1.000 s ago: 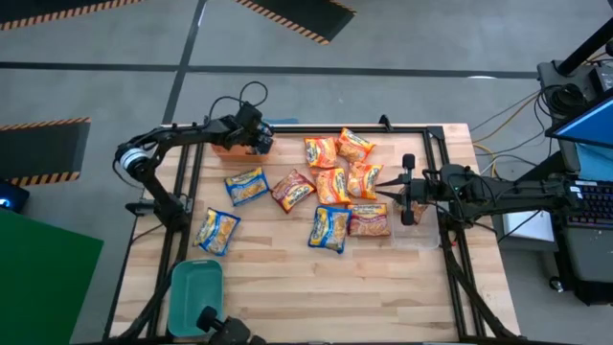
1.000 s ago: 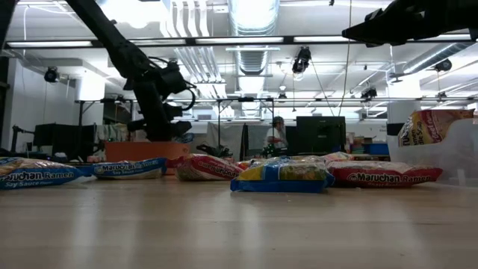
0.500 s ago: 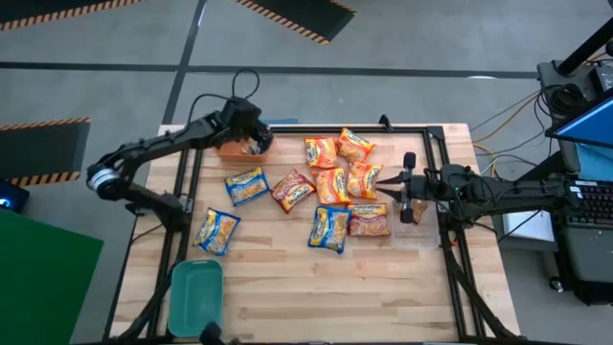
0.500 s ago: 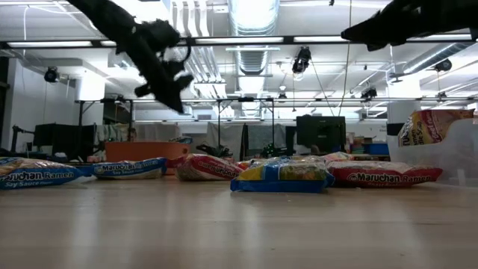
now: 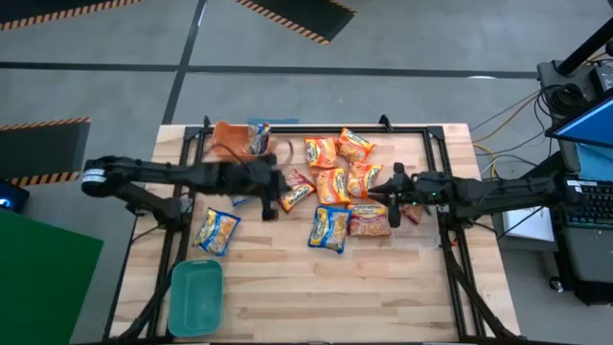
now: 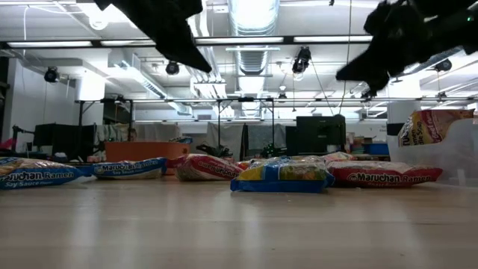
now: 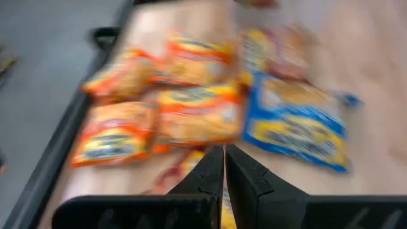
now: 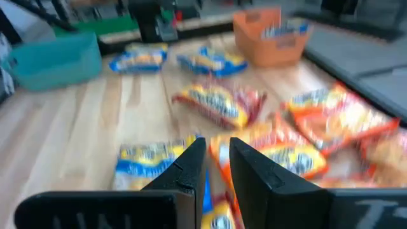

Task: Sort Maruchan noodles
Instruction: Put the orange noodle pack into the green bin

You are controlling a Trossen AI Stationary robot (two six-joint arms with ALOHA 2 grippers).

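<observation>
Item 1. Crinkly plastic Maruchan noodle packets, scattered flat on the pale wooden table. Orange packets cluster toward 12 to 1 o'clock of the table's centre; a red-pink packet and a blue-and-yellow packet lie touching near the centre; another blue-and-yellow packet lies apart at 9 o'clock.

Item 2. Orange plastic bin, at 11 o'clock, at the table's far edge, with a blue-and-yellow packet standing inside.

Item 3. Teal plastic bin, at 7 o'clock, at the near edge.

Item 4. Left gripper, raised over the table at about 10 o'clock of centre, beside the red-pink packet; fingers pressed together, nothing between them.

Item 5. Right gripper, raised at 3 o'clock, over the edge of the packet cluster; fingers set slightly apart with a narrow gap, nothing seen pinched.

Item 6. Low view: packets in a row on the tabletop, both arms above them.
</observation>
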